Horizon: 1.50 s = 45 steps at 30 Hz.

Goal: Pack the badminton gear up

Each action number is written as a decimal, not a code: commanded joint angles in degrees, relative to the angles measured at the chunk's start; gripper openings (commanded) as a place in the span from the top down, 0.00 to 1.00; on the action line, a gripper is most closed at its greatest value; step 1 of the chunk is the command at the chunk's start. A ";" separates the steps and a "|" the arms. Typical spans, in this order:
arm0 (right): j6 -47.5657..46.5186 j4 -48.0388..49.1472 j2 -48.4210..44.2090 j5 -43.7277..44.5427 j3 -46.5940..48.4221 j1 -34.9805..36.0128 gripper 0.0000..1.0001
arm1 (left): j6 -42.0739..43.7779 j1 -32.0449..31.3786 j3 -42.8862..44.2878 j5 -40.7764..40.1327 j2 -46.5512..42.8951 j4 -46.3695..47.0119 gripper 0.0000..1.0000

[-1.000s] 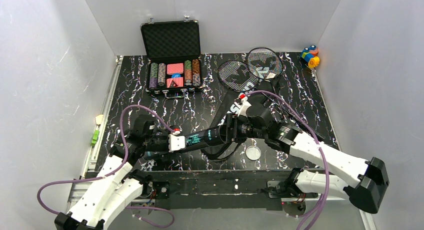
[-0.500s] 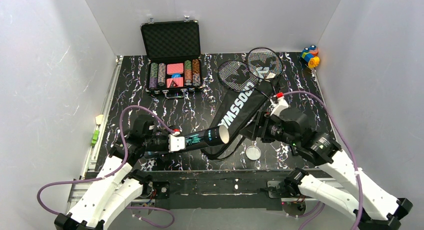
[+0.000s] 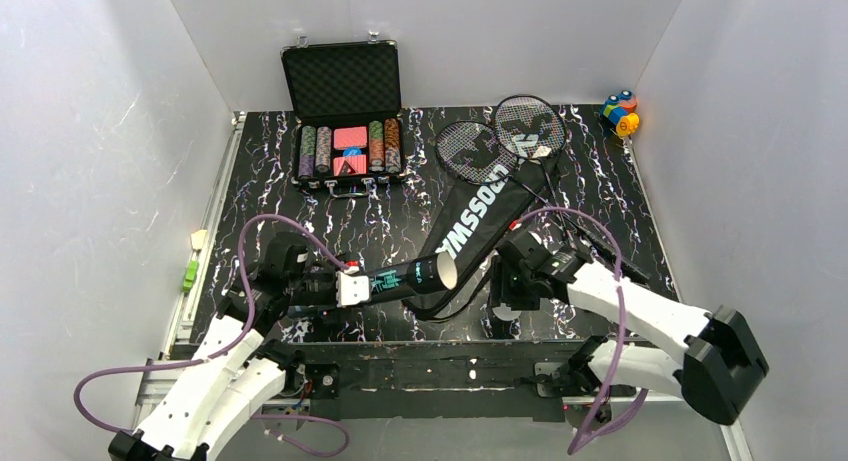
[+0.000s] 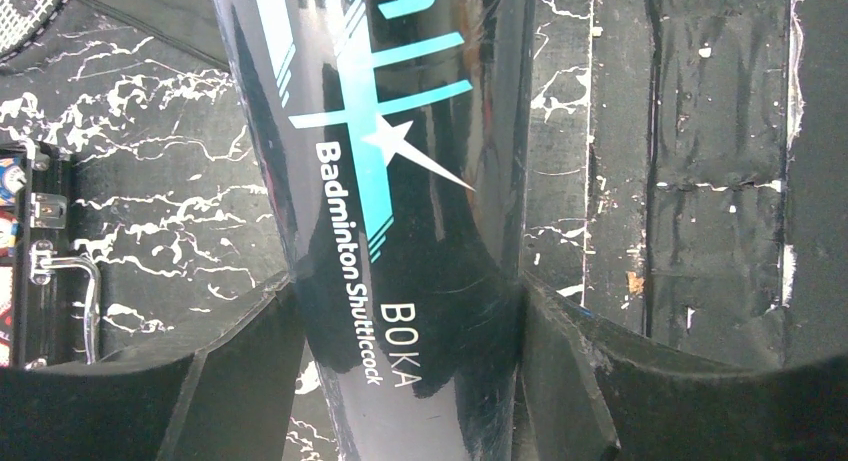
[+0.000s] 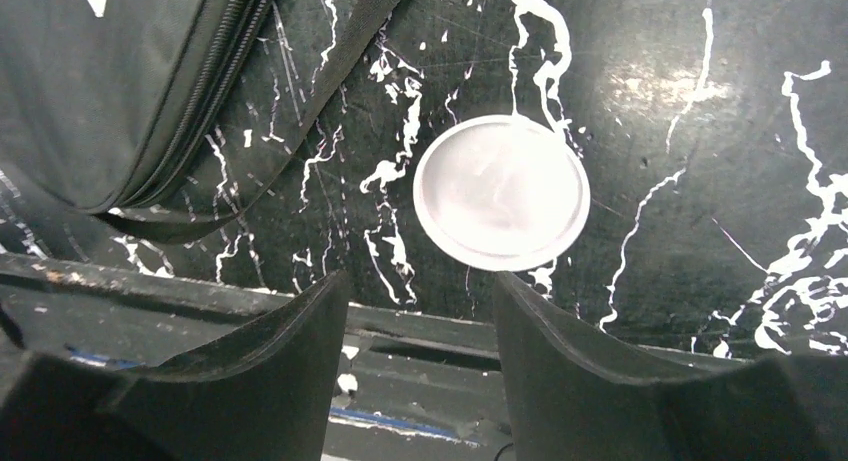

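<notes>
My left gripper (image 3: pixel 345 286) is shut on the long black tube with teal print (image 3: pixel 405 278) and holds it level, its open mouth pointing right. In the left wrist view the tube (image 4: pixel 390 181) fills the gap between my fingers (image 4: pixel 405 311). My right gripper (image 3: pixel 503 299) points down, open and empty, just short of a round white lid (image 5: pixel 501 193) lying flat on the table; its fingertips (image 5: pixel 420 286) are near the lid's near edge. The CROSSWAY bag (image 3: pixel 478 221) lies diagonally behind, with two rackets (image 3: pixel 475 149) (image 3: pixel 530 126) at its far end. No shuttlecocks show.
An open poker chip case (image 3: pixel 345 131) stands at the back left. Toy blocks (image 3: pixel 620 113) sit in the back right corner. The bag's zipped edge and strap (image 5: pixel 120 81) lie left of the lid. The table's front edge (image 5: pixel 300 311) runs under my right fingers.
My right gripper drew back from the tube's mouth, swung out to the right, then came down over the white lid. The left gripper and tube stayed put.
</notes>
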 commanded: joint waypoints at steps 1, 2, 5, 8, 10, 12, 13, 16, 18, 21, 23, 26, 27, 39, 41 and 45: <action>0.35 4.33 5.66 3.09 1.92 1.48 0.38 | -0.67 -0.23 -0.84 1.72 -1.38 1.03 1.00; 0.40 4.90 7.15 3.34 2.11 1.70 0.39 | -0.76 -0.27 -1.03 1.59 -1.49 1.05 1.00; 0.60 5.95 11.46 4.71 2.86 2.41 0.42 | -0.96 -0.23 -1.17 1.01 -1.82 1.07 1.00; 1.07 7.14 14.46 5.37 3.17 3.02 0.46 | -0.93 -0.23 -0.98 0.66 -2.03 1.05 1.00; 1.36 7.70 15.82 5.63 3.43 3.23 0.50 | -0.95 -0.23 -0.82 0.68 -2.14 1.05 1.00; 1.46 8.14 16.87 6.05 3.57 3.46 0.53 | -1.07 -0.23 -0.79 0.82 -2.25 1.04 1.00; 1.53 8.28 17.39 6.21 3.50 3.65 0.55 | -1.24 -0.23 -0.72 0.86 -2.29 1.10 1.00; 1.89 8.83 18.82 6.56 3.24 4.15 0.63 | -1.51 -0.23 -0.74 0.92 -2.47 1.06 1.00; 2.21 8.80 19.46 6.68 3.06 4.52 0.71 | -1.74 -0.23 -0.74 0.92 -2.53 1.10 1.00; 2.41 7.92 18.59 6.58 3.23 4.64 0.89 | -1.84 -0.23 -0.77 0.79 -2.54 1.18 1.00; 2.34 6.09 15.85 6.87 4.15 4.65 0.99 | -1.64 -0.23 -0.79 0.66 -2.48 1.17 1.00; 1.77 2.67 10.32 6.82 6.63 4.65 0.99 | -1.56 -0.23 -0.57 0.71 -2.17 1.20 1.00; 1.38 1.61 8.12 6.63 7.56 4.65 0.99 | -1.57 -0.23 -0.52 0.79 -2.10 1.24 1.00; -5.47 5.72 -17.00 -14.09 17.29 4.56 0.99 | -1.69 -0.24 0.29 2.34 -1.25 2.39 1.00; -5.36 8.52 -18.56 -16.81 17.38 4.56 0.99 | -1.46 -0.23 0.23 2.42 -1.07 2.52 1.00; -5.00 11.58 -17.18 -20.79 17.29 4.56 0.99 | -1.23 -0.23 0.11 2.54 -0.85 2.80 1.00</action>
